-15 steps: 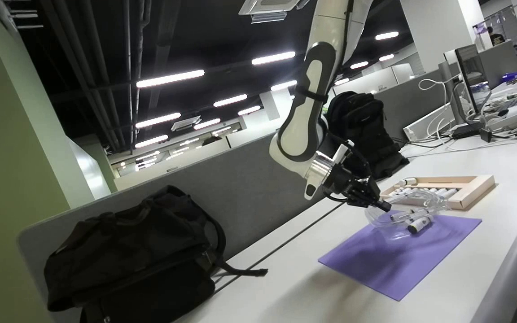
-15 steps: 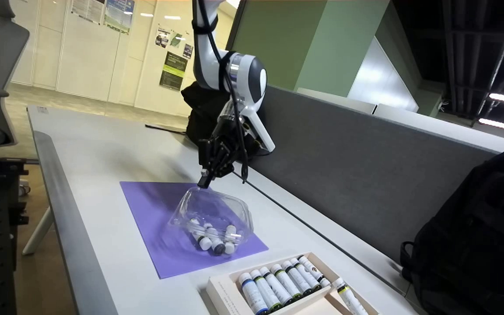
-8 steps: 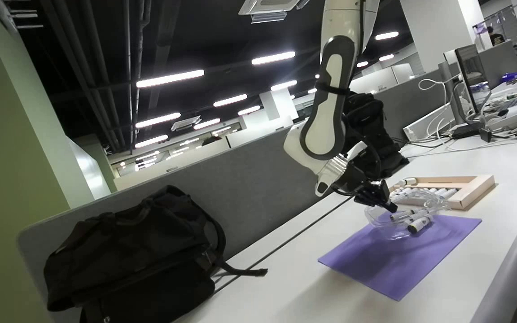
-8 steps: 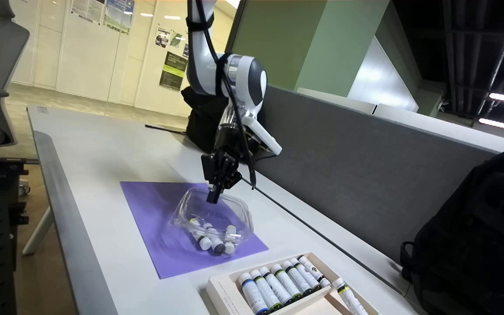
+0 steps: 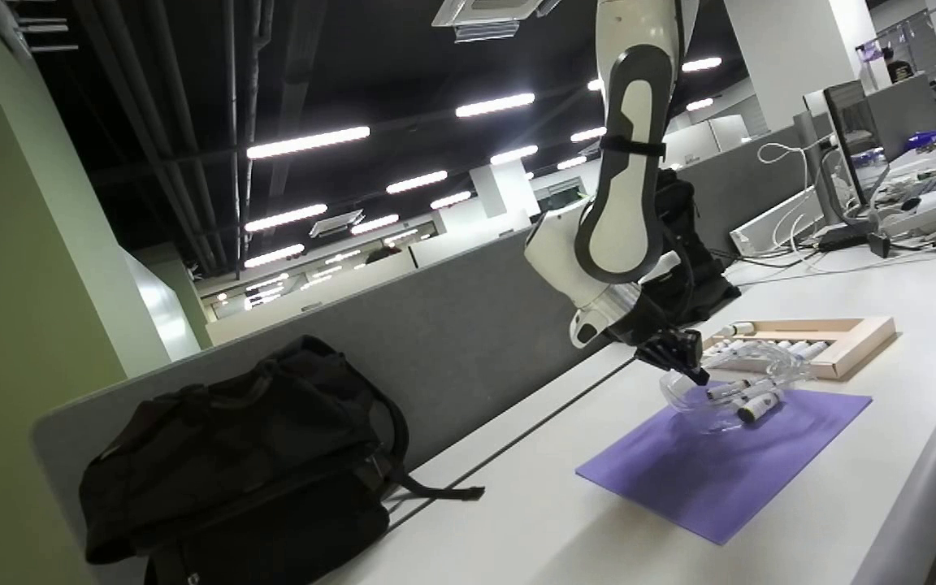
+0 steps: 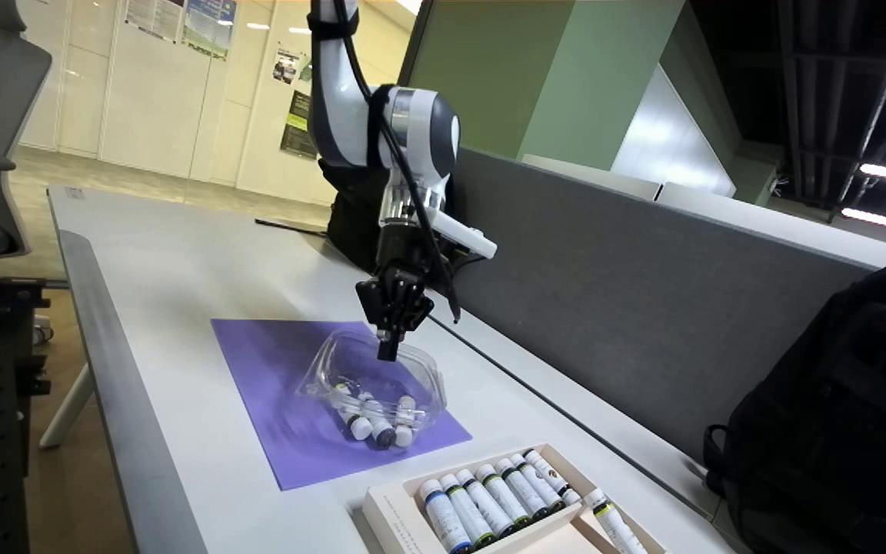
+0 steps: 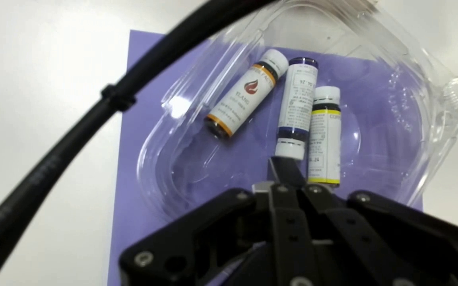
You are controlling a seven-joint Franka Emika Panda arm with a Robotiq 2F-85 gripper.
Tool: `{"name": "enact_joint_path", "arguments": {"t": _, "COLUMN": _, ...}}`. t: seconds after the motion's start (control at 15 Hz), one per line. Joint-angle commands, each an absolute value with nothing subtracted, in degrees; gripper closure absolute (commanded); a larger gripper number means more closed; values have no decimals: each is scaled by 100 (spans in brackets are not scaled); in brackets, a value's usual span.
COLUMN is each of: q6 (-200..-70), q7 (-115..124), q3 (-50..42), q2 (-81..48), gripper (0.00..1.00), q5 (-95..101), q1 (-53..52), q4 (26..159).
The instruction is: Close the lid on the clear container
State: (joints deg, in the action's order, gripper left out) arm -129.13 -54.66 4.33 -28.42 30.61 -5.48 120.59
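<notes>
The purple mat (image 6: 262, 400) carries the clear box (image 6: 426, 404), loaded but seemingly not closed: its lid (image 6: 341, 358) looks raised, though from here the edges blend. Folding it over and pressing it down is left. Above hangs the hand (image 6: 388, 353), closed up, nothing visible in its grip. I count one mat, one box, one lid, three bottles (image 6: 376, 419) inside; then, rightmost, one tray (image 6: 397, 523) with eight more in sight.

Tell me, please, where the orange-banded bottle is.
In the wrist view, the orange-banded bottle lies inside the clear container, left of the blue-banded bottle.
</notes>
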Motion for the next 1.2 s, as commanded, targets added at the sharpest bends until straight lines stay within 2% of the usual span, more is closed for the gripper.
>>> {"name": "enact_joint_path", "arguments": {"t": 0.0, "q6": -13188, "q7": -5122, "q3": 401, "q2": -2532, "gripper": 100, "q5": 3215, "q1": -551, "q4": 12430}}
{"name": "enact_joint_path", "arguments": {"t": 0.73, "q6": -13640, "q7": -4297, "q3": 383, "q2": -1904, "gripper": 100, "q5": 3905, "q1": -632, "q4": 12794}}
{"name": "enact_joint_path", "arguments": {"t": 0.8, "q6": -13610, "q7": -4318, "q3": 426, "q2": -1851, "gripper": 80, "q5": 3865, "q1": -606, "q4": 12824}}
{"name": "enact_joint_path", "arguments": {"t": 1.0, "q6": -13485, "q7": -4317, "q3": 469, "q2": -1603, "gripper": 59, "q5": 3743, "q1": -591, "q4": 12864}}
{"name": "enact_joint_path", "arguments": {"t": 1.07, "q6": -13518, "q7": -4569, "q3": 494, "q2": -1957, "gripper": 78, "q5": 3731, "q1": -553, "q4": 12634}}
{"name": "enact_joint_path", "arguments": {"t": 1.13, "q6": -13507, "q7": -4553, "q3": 496, "q2": -1886, "gripper": 71, "q5": 3729, "q1": -554, "q4": 12648}}
